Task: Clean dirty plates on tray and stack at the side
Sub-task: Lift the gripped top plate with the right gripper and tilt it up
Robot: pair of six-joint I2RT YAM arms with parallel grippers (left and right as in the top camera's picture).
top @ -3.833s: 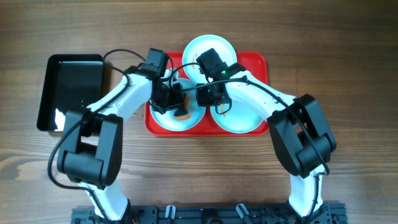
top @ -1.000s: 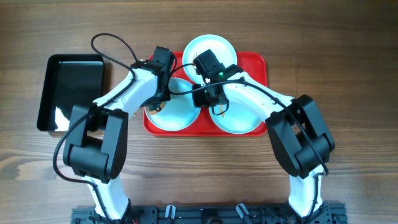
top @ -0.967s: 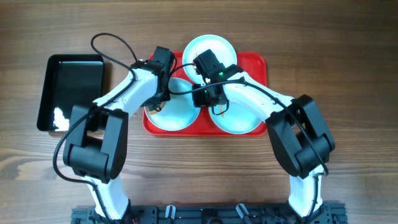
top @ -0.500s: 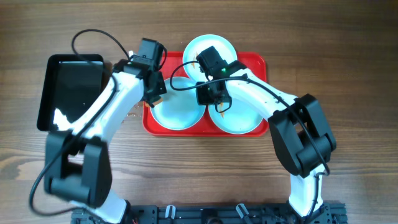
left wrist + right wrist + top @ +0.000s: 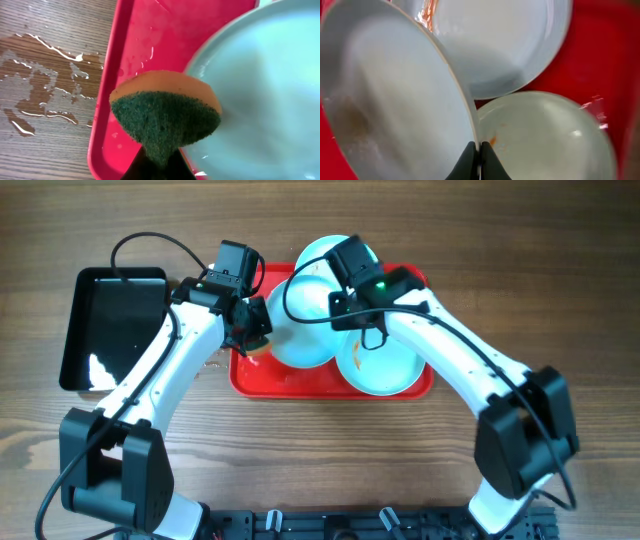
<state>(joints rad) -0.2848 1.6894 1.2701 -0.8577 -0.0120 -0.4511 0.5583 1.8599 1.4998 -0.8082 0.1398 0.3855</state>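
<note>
My right gripper is shut on the rim of one plate and holds it lifted and tilted over the left of the red tray. In the right wrist view the fingers pinch that plate; it has a faint brown smear. My left gripper is shut on an orange sponge with a green scouring face, held beside the lifted plate. A second plate with orange specks lies front right. The third plate lies at the back.
A black tray stands on the wooden table left of the red tray. Water is spilled on the wood by the red tray's left rim. The red tray floor is wet.
My right gripper has lifted the front-left plate off the tray and tilted it. My left arm has drawn back to the left, with the sponge now at the plate's left edge.
</note>
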